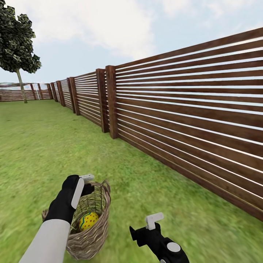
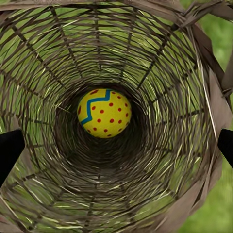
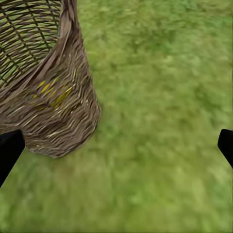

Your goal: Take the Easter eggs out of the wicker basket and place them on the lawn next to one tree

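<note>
Head view: looked forward and down over lawn [image 1: 44, 146] beside fence [image 1: 190, 109]. Left wrist: peered close into basket [image 2: 160, 73]. Right wrist: faced grass, basket [image 3: 58, 107] shared alongside.

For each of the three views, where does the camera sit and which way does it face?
Head view: high on the robot, facing forward and down over lawn and fence; both arms show.
Left wrist view: above the wicker basket, looking down at one Easter egg; dark fingertips.
Right wrist view: faces grass; fingertips.
All share the basket.
</note>
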